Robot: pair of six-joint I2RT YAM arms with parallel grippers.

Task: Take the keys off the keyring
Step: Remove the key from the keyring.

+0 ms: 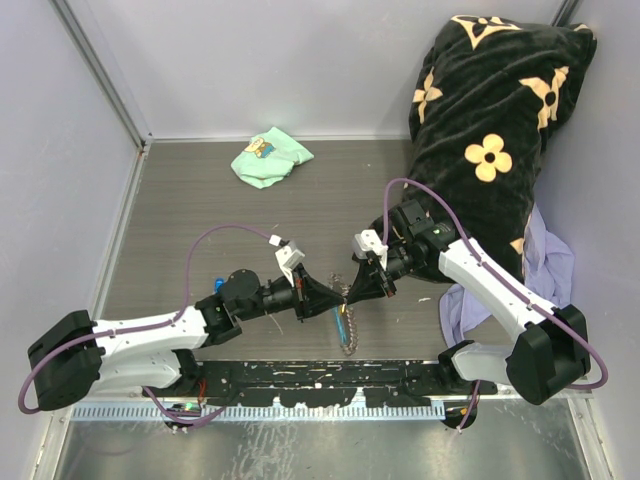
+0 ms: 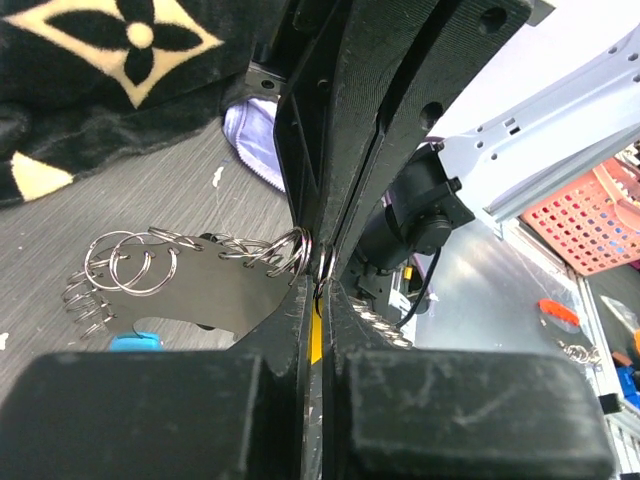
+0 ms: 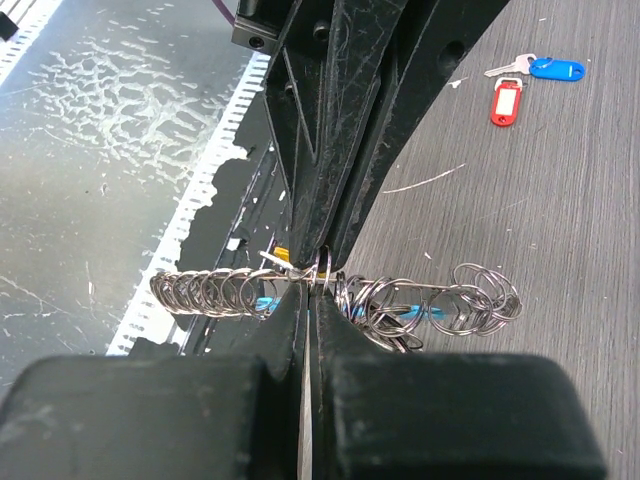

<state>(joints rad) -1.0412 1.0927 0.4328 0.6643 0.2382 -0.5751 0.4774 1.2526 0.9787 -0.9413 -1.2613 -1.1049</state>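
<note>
Closest to the lens, the black fingers (image 3: 290, 330) of the right claw (image 3: 318, 275) are pressed fully together on a silvery ring of the keyring (image 3: 205, 292). The left claw (image 2: 318, 275) is closed just as tight on a ring right beside it. They hold the keyring in the air over the middle of the near edge of the counter (image 1: 200, 200). A blue-tagged key (image 3: 555, 68) and a red tag (image 3: 507, 100) lie loose on the counter. I think the thin ring may slip if the claws pull apart, and a freed key could fall past that edge.
</note>
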